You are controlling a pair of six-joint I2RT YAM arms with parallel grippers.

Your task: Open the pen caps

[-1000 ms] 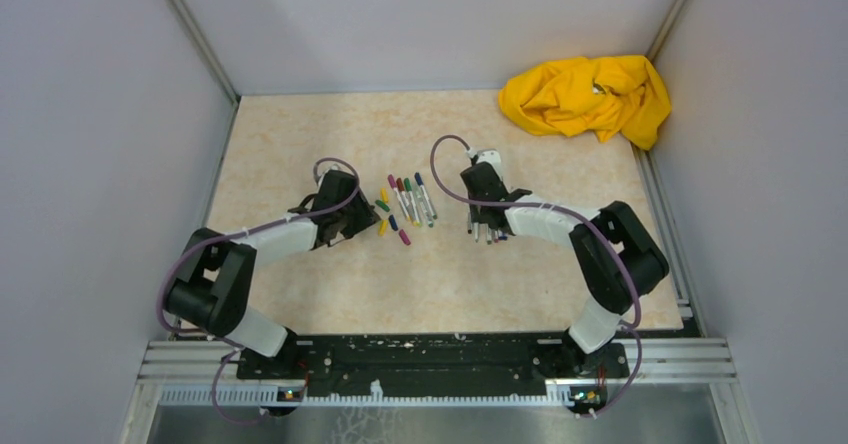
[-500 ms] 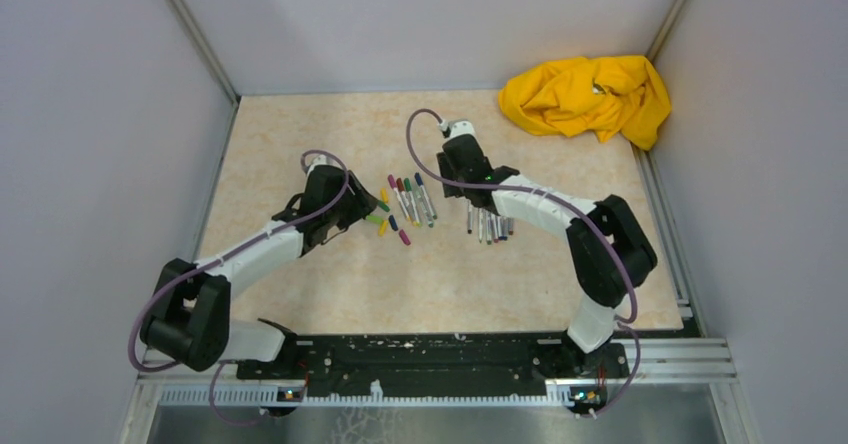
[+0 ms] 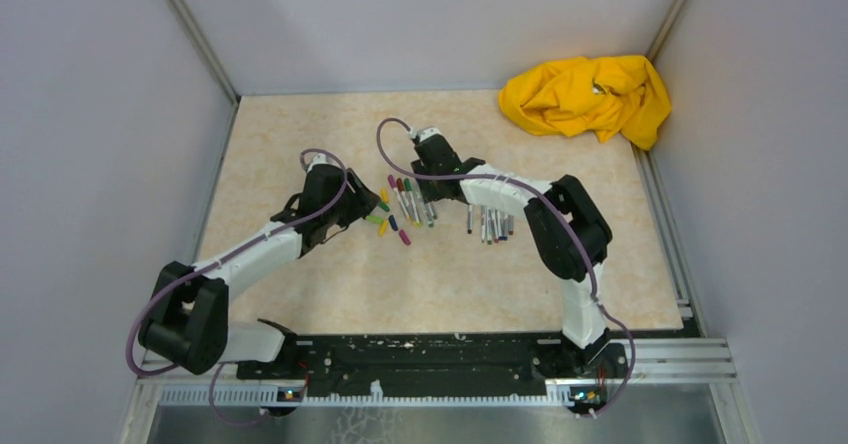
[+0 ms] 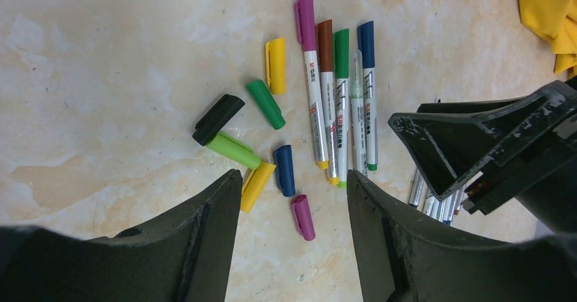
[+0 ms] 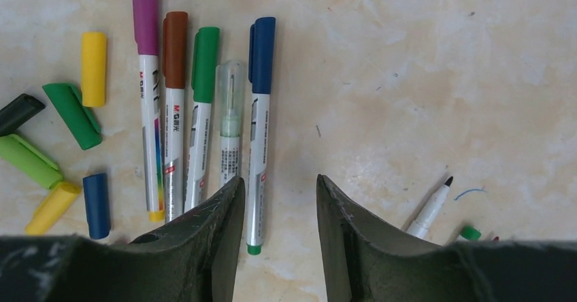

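Observation:
Several capped pens [image 5: 204, 111] with grey-white barrels lie side by side in the right wrist view; they also show in the left wrist view [image 4: 337, 98] and the top view [image 3: 410, 199]. Loose pen caps [image 4: 265, 103] in yellow, green, black, blue and magenta lie left of them and in the top view [image 3: 385, 222]. My left gripper [image 4: 294, 179] is open and empty above the magenta cap [image 4: 303, 217]; it also shows in the top view [image 3: 366, 207]. My right gripper [image 5: 279, 183] is open and empty over the blue-capped pen [image 5: 257, 125]; it also shows in the top view [image 3: 438, 186].
Several uncapped pens [image 3: 490, 224] lie in a row to the right of the right gripper; one with a black tip [image 5: 432, 207] shows in the right wrist view. A crumpled yellow cloth [image 3: 588, 94] lies in the far right corner. Grey walls enclose the table.
My right gripper has moved left and away from the uncapped pens to the capped pens. My left arm rose above the loose caps, then stayed still.

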